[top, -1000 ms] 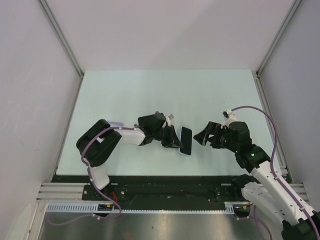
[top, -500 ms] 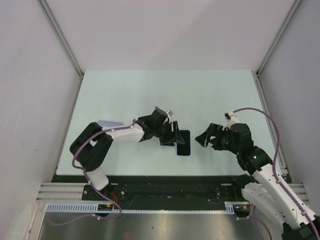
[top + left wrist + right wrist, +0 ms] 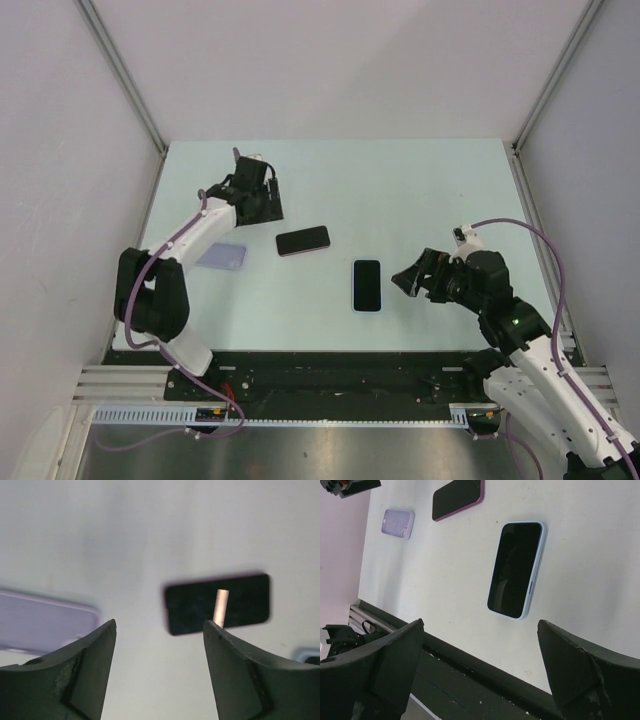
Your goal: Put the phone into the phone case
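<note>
The left hand [image 3: 160, 625] hangs empty with its fingers spread wide, out over the far left of the bench [image 3: 400, 190]. In its own camera the magenta-rimmed phone [image 3: 195, 605] lies screen-up on the bench, ahead of the fingers and off to the right. The lavender case [image 3: 45, 617] lies apart from it, further left. Which face of the case is up I cannot tell.

The sound move looks to be bringing the hand down square across the phone's short width. It should pinch the long edges rather than the glass, since a thin slab lying flat gives little to grip and may skid.

The right hand [image 3: 481, 627] is likewise wide and empty, near a blue-rimmed phone [image 3: 516, 569] that appears already cased. It could steady the lavender case during insertion.
</note>
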